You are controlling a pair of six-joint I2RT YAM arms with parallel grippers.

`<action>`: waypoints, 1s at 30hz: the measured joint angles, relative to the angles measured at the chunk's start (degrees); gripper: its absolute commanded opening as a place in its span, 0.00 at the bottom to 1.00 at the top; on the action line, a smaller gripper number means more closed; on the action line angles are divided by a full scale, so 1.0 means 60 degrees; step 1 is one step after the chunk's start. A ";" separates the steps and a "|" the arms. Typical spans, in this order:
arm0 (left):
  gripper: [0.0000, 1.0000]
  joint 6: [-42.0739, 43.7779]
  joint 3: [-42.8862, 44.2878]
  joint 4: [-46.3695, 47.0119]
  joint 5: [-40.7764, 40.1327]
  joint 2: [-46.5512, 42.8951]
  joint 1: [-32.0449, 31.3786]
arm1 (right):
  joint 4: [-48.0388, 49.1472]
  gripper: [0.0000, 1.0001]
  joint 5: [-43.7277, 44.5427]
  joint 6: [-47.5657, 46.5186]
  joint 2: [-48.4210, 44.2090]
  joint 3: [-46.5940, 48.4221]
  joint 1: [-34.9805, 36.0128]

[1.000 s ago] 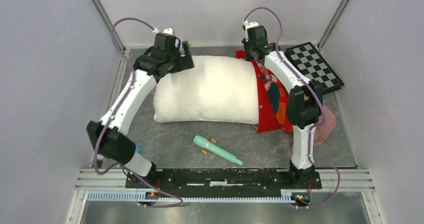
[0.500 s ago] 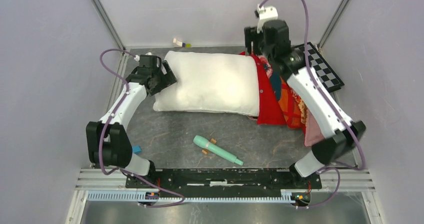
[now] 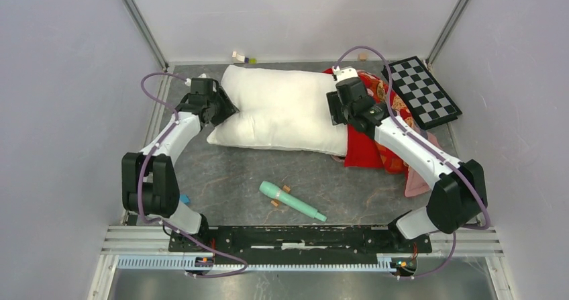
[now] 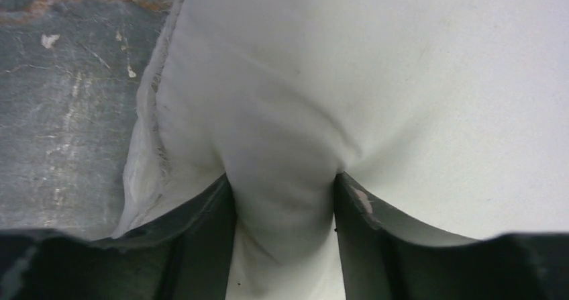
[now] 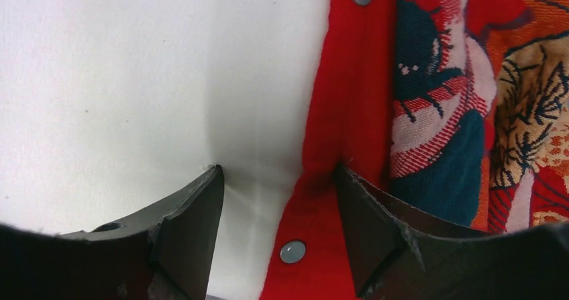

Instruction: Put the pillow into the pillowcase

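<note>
L gripper (image 4: 282,186): jaws partway closed, pinching a fold of the pillow (image 3: 282,109) at its left end. White fabric was bunched up betw the fingers (image 4: 201,239), w/ creases running into the pinch. R gripper (image 5: 278,172): jaws stood apart, tips pressed down astride the pillowcase (image 3: 366,149) mouth. One tip was on the white pillow, the other on the red hem. Fabric betw them looked mostly flat, no clear pinch.

Pillow lay flat across the far-middle of the table (image 3: 228,179), long axis L-R. Its right end was tucked just inside the red pillowcase opening, w/ most of the pillow outside. The pillowcase was crumpled to the right, partly under the R arm, w/ a pinkish bit showing near that arm's elbow.

Top view only: both arms' layout, a checkerboard (image 3: 421,92) at far right beside the pillowcase, a teal handled tool (image 3: 292,201) on the table nearer the bases and apart from the pillow, and small bits (image 3: 239,57) by the back wall.

R wrist only: two grey snap buttons (image 5: 292,251) on the red hem, and a cartoon eye print w/ teal and orange patches. L wrist only: the pillow's seam edge and scuffed grey tabletop beside it.
</note>
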 measured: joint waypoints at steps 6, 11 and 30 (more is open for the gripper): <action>0.18 -0.0277 -0.0233 0.0361 0.0018 0.0007 -0.0153 | 0.0040 0.37 0.0783 0.0091 0.0000 0.0026 -0.0018; 0.03 -0.0426 -0.0448 0.0517 -0.0091 -0.0066 -0.0222 | -0.0401 0.00 0.1348 0.0000 0.0095 0.0444 -0.0073; 0.02 -0.1931 -0.0342 -0.0525 -0.2178 -0.1209 -0.2310 | -0.2605 0.55 0.1071 0.0168 0.3796 0.5923 0.3319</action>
